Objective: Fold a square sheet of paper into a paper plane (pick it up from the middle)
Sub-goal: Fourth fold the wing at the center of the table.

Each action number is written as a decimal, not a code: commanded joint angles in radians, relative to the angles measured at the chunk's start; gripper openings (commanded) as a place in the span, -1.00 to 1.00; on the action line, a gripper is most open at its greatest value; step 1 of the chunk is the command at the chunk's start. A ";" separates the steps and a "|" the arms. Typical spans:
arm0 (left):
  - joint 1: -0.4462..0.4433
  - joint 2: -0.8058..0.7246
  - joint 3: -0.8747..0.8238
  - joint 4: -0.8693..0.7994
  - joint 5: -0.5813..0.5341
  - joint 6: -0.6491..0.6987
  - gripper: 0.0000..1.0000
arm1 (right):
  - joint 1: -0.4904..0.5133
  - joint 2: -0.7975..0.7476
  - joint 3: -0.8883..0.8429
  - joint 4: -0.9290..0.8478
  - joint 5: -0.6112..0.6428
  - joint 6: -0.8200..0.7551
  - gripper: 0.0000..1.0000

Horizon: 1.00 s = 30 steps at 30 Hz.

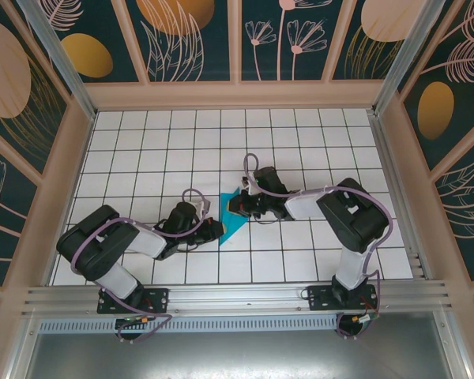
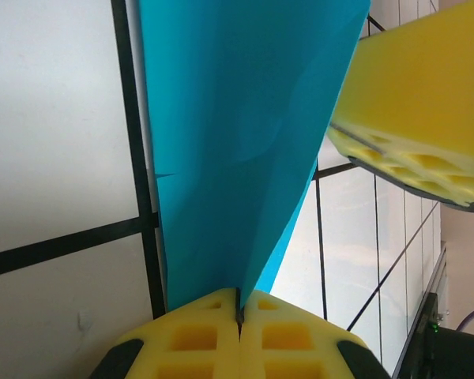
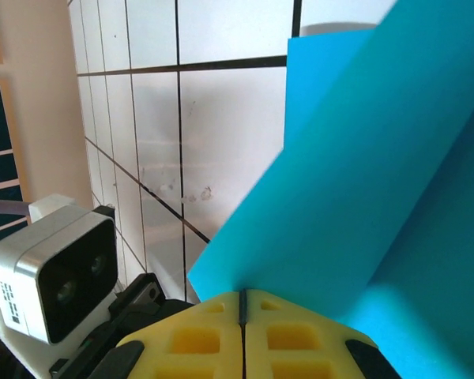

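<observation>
Left gripper (image 2: 239,306) and right gripper (image 3: 242,300) are each clamping a paper (image 1: 233,225) edge, crowding one another over the tiled table (image 1: 142,142).

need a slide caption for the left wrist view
Left gripper pinches the teal-blue sheet of paper between shut yellow fingers, white tiled table behind.
</observation>
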 commanded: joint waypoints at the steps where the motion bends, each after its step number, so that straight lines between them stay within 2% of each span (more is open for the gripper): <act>1: 0.009 0.022 -0.013 0.032 0.008 -0.044 -0.98 | 0.006 0.026 0.036 -0.005 -0.028 -0.017 -0.83; 6: 0.008 0.031 -0.010 0.031 0.000 -0.067 -0.98 | 0.000 -0.001 0.007 -0.033 0.040 -0.022 -0.86; 9: 0.010 0.035 -0.006 0.021 -0.001 -0.066 -0.99 | -0.012 -0.040 -0.029 -0.014 0.034 -0.015 -0.87; 13: 0.011 0.025 0.009 -0.021 0.003 -0.030 -0.99 | -0.017 -0.118 -0.086 -0.027 0.103 -0.022 -0.87; 16: 0.010 0.018 0.028 -0.060 0.002 0.006 -1.00 | -0.025 -0.111 -0.098 -0.057 0.147 -0.029 -0.90; 21: 0.010 0.032 0.054 -0.073 0.024 0.032 -1.00 | -0.043 -0.032 -0.075 -0.091 0.146 -0.029 -0.92; 27: 0.010 0.072 0.085 -0.066 0.055 0.057 -0.99 | -0.040 -0.029 -0.070 -0.226 0.240 -0.026 -0.97; 30: 0.010 0.090 0.111 -0.071 0.072 0.068 -0.99 | -0.040 -0.062 -0.122 -0.210 0.247 0.008 -0.98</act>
